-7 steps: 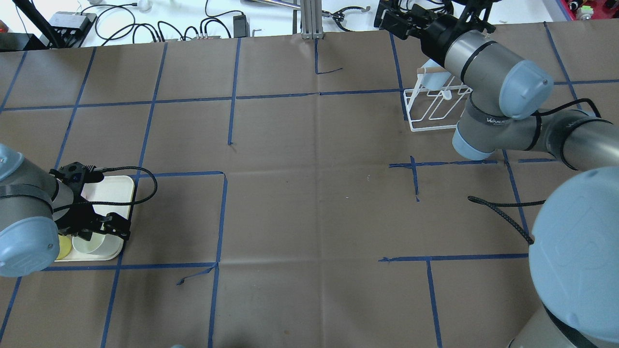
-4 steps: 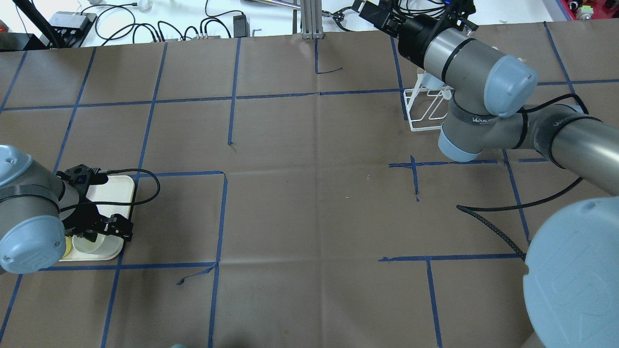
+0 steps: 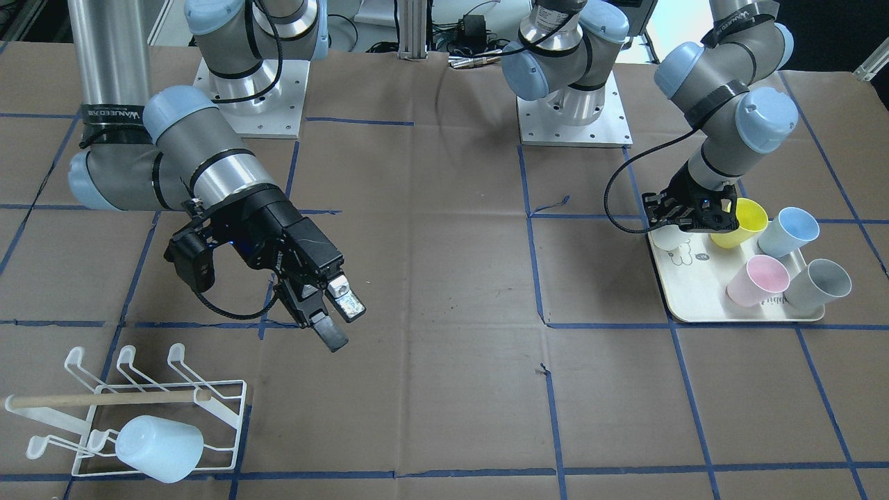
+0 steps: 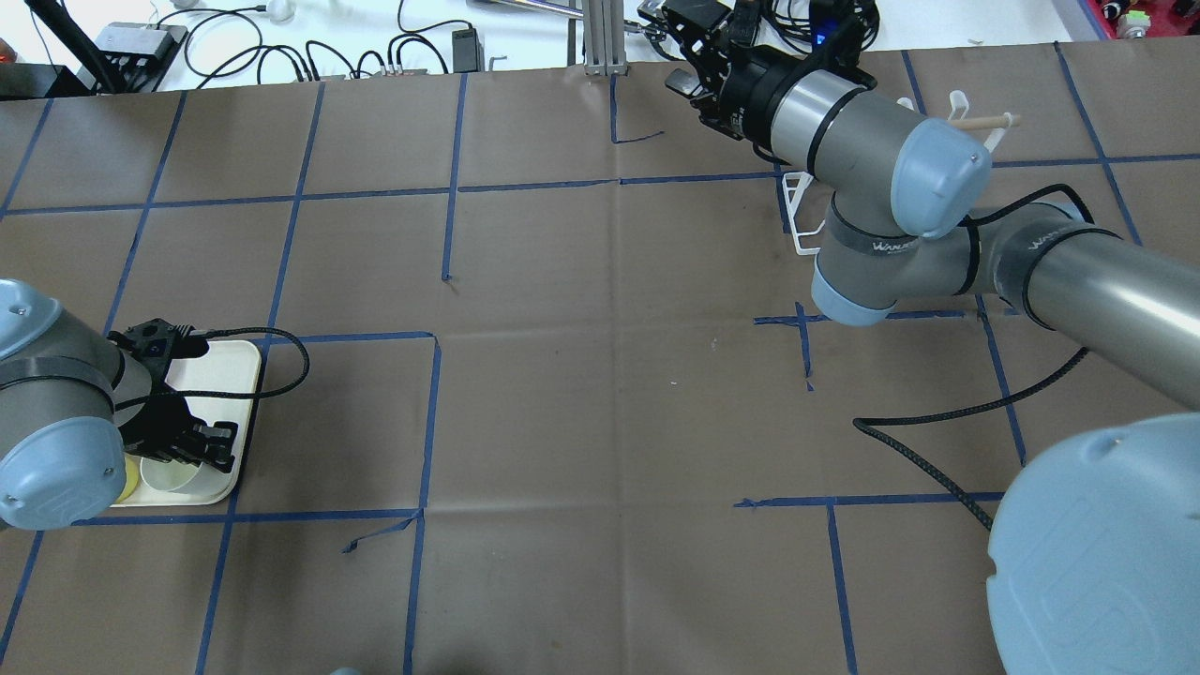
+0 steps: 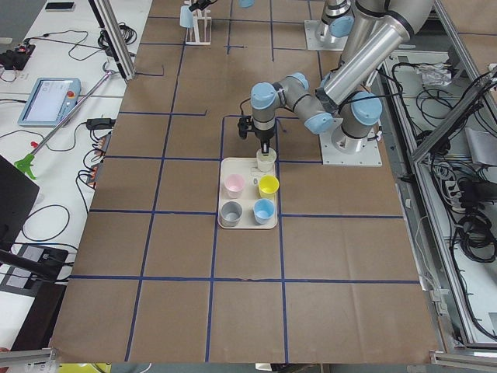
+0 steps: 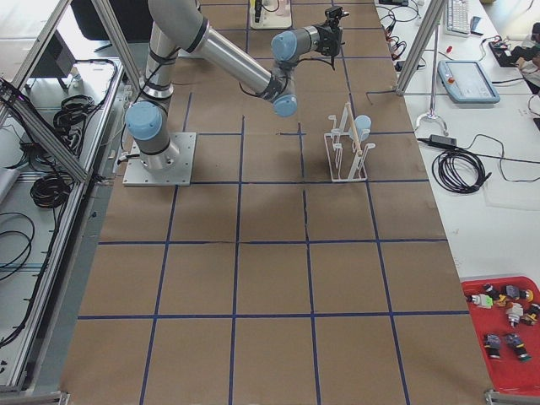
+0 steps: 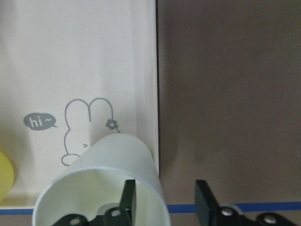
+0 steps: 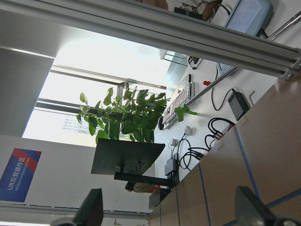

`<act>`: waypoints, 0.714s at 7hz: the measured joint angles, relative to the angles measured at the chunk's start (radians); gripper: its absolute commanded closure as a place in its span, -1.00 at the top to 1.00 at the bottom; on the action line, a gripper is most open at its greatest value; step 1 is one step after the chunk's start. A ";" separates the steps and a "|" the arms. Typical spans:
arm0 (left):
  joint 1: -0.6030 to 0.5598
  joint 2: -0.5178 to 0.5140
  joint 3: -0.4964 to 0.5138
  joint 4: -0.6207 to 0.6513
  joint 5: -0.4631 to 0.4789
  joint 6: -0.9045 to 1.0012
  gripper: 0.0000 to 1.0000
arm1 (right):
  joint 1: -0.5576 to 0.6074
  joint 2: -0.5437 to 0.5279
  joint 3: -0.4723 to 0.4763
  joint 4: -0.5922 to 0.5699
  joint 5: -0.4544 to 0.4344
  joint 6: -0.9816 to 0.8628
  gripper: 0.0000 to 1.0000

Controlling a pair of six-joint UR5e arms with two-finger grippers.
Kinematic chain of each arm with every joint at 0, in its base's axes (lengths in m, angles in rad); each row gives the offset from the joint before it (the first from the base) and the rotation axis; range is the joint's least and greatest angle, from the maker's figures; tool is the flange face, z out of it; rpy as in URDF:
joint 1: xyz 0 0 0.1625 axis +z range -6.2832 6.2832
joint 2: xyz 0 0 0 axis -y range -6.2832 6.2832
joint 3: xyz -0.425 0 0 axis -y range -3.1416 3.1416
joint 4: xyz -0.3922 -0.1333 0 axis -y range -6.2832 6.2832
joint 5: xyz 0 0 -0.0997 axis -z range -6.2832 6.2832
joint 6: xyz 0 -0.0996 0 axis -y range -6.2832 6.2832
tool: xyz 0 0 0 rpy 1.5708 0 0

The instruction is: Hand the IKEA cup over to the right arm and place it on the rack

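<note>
A white IKEA cup (image 7: 94,188) stands upright at the corner of a cream tray (image 7: 94,56) with a rabbit drawing. My left gripper (image 7: 164,197) is open over its rim, one finger inside and one outside the wall, with a gap left. It shows in the front view too (image 3: 694,217), hiding most of the cup (image 3: 669,237). My right gripper (image 3: 335,316) is open and empty, held in the air above the table. The white wire rack (image 3: 222,410) with its wooden dowel holds a pale blue cup (image 3: 158,448).
On the tray (image 3: 694,298) stand a yellow cup (image 3: 740,222), a blue cup (image 3: 788,232), a pink cup (image 3: 757,281) and a grey cup (image 3: 819,285). In the overhead view the right arm (image 4: 872,150) covers most of the rack (image 4: 797,220).
The right arm has swung its wrist leftward, away from the rack, along the far table edge. The left gripper's fingers have narrowed over the white cup's rim.
</note>
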 measured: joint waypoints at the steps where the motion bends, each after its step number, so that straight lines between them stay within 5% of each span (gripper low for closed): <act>1: 0.000 0.008 0.011 -0.003 0.000 0.001 -1.00 | 0.022 0.002 -0.002 -0.001 0.001 0.044 0.99; 3: -0.002 0.044 0.105 -0.118 0.000 0.000 -1.00 | 0.044 0.013 -0.004 -0.009 0.019 0.116 0.99; 5: -0.009 0.046 0.342 -0.383 -0.001 0.000 -1.00 | 0.052 0.026 -0.004 -0.014 0.045 0.152 0.99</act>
